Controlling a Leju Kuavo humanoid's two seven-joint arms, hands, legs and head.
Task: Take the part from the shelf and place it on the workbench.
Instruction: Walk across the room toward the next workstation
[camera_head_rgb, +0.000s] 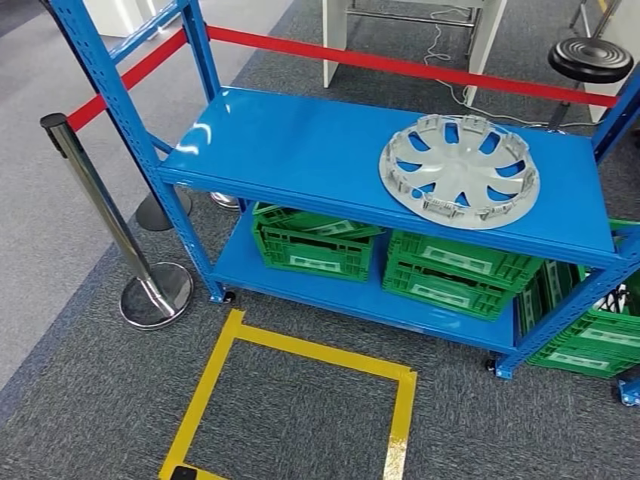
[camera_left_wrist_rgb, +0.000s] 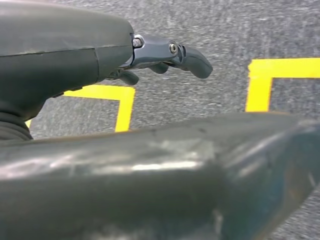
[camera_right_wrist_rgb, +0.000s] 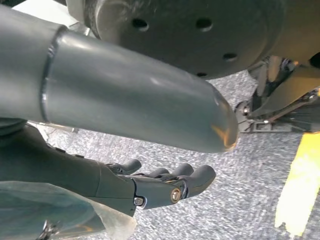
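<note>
Facing the blue shelf (camera_head_rgb: 302, 150), I see the part, a silver wheel cover (camera_head_rgb: 460, 168), lying flat on its top level toward the right. My left hand (camera_left_wrist_rgb: 166, 57) and right hand (camera_right_wrist_rgb: 162, 185) hang empty, fingers loosely extended. I should step closer and grip opposite rims, lifting level.

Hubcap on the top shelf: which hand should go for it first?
Probably the right. The hubcap lies toward the right end of the blue shelf, on that arm's side. Both the left hand and the right hand hang over the floor holding nothing, so neither is closer yet.
</note>
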